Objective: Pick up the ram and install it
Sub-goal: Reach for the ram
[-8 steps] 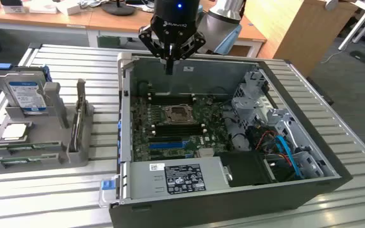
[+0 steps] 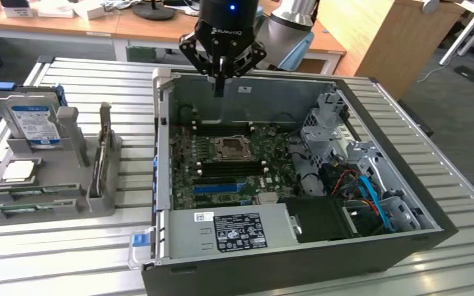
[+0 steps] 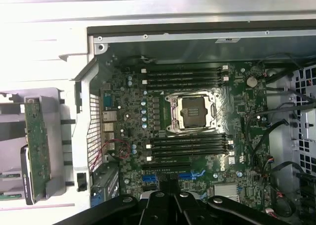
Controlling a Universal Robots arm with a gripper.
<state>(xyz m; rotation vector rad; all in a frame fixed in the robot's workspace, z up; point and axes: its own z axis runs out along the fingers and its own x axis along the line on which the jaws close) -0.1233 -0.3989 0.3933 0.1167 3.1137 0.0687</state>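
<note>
Beneath the gripper (image 2: 219, 92), whose fingers are clenched together on nothing, sits the open computer case (image 2: 434, 216) with its motherboard (image 2: 220, 176) and black memory slots (image 3: 186, 145), while the ram (image 2: 102, 148) stands on edge in the grey holder (image 2: 105, 203) well off to its side, outside the case.

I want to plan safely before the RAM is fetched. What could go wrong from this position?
1. The claw is shut and empty above the open computer case, while the RAM stick stands in the grey holder beside it; travelling there low could strike the case wall.
2. The open CPU socket lies between the memory slots, so a misaimed insert may hit it.
</note>
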